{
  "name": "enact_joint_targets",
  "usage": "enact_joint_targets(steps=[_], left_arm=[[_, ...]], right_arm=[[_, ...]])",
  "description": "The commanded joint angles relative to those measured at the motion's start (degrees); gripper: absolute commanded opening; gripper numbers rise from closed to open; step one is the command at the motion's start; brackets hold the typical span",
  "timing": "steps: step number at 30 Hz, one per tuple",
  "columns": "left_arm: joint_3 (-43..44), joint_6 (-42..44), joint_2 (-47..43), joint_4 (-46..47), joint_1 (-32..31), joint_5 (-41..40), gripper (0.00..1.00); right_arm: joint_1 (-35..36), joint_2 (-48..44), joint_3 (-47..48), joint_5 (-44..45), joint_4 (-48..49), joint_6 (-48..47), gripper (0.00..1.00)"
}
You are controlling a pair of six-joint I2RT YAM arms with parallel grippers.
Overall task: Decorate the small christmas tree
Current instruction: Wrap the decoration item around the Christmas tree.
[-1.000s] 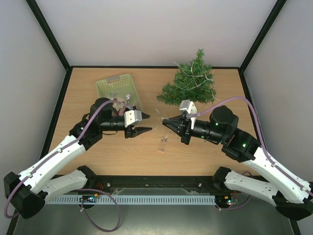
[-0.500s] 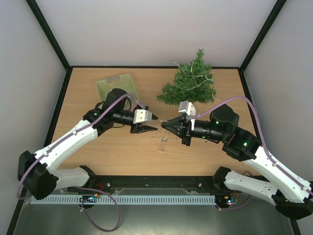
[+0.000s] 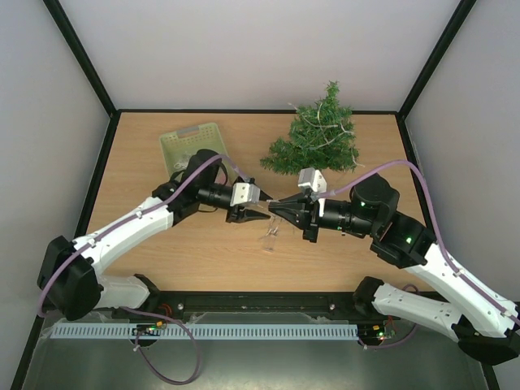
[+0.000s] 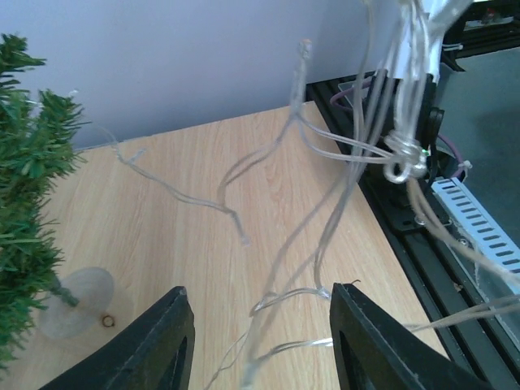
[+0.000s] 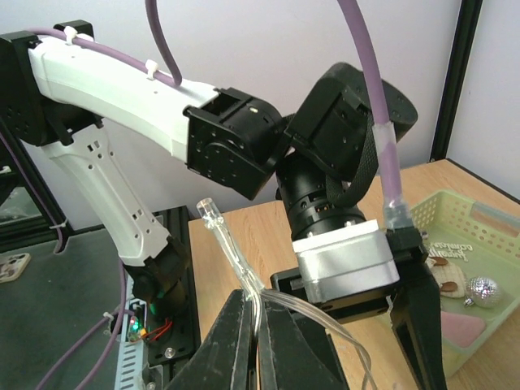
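Broadest first: flat pale-wood table (image 3: 162, 252), smooth laminate with a fine straight grain, ringed by black frame rails.

Next down: small christmas tree (image 3: 317, 138), bushy dark green cone of stiff needle branches, at about 1 o'clock on the table, well behind both pincers. Pale round foot visible in the left wrist view. A thin clear strand or two already across the branches, as far as can be told.

At 11 o'clock: pale green plastic basket (image 3: 183, 142), rectangular, latticed walls, with a glittery silver ball (image 5: 479, 288) and other small trinkets inside.

Near table centre, tip to tip: right gripper (image 5: 258, 341), black tapered fingers pressed together on a clear, glossy plastic light cord (image 5: 236, 260), thin, springy, looped and knotted, tiny bulb-like ends. Facing it from 9 o'clock: left gripper (image 4: 260, 341), fingers apart, several strands of the cord running between them but nothing clamped. One stray loop of cord down on the table at about 6 o'clock from the tips.

Step in hand, by judgement: untangling or handing over the cord ahead of draping. Called for next, probably: closing the left fingers on a single strand, not the whole bundle, then drawing the two pincers apart to open the tangle and carrying the slack toward 1 o'clock. Likely snag: springy cord slipping out or catching on needles.
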Motion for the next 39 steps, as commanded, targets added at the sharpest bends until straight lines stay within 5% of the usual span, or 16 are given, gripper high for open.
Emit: enact_joint_targets(steps=[1, 6, 13, 23, 29, 39], left_arm=[[-2.59, -1.53, 0.56, 6.66, -0.66, 4.04, 0.49], [-1.49, -0.86, 2.74, 4.77, -0.86, 4.2, 0.45], [-2.65, -1.2, 1.12, 6.05, -0.89, 0.62, 0.03], [-7.74, -7.62, -5.29, 14.35, 2.53, -1.01, 0.02], [-10.0, -12.31, -7.66, 19.75, 4.09, -2.02, 0.02], [-9.74, -14.39, -7.88, 19.38, 4.89, -4.34, 0.03]], right_arm=[[0.29, -1.17, 0.33, 0.04, 2.16, -0.44, 0.02], [0.26, -1.33, 0.48, -0.43, 2.78, 0.09, 0.02], [0.28, -3.66, -1.04, 4.55, 2.54, 1.65, 0.02], [0.26, -3.7, 2.77, 21.97, -13.91, 11.97, 0.02], [0.33, -3.12, 2.79, 39.84, -21.28, 19.58, 0.02], [0.27, -6.43, -1.48, 55.17, -19.42, 24.35, 0.02]])
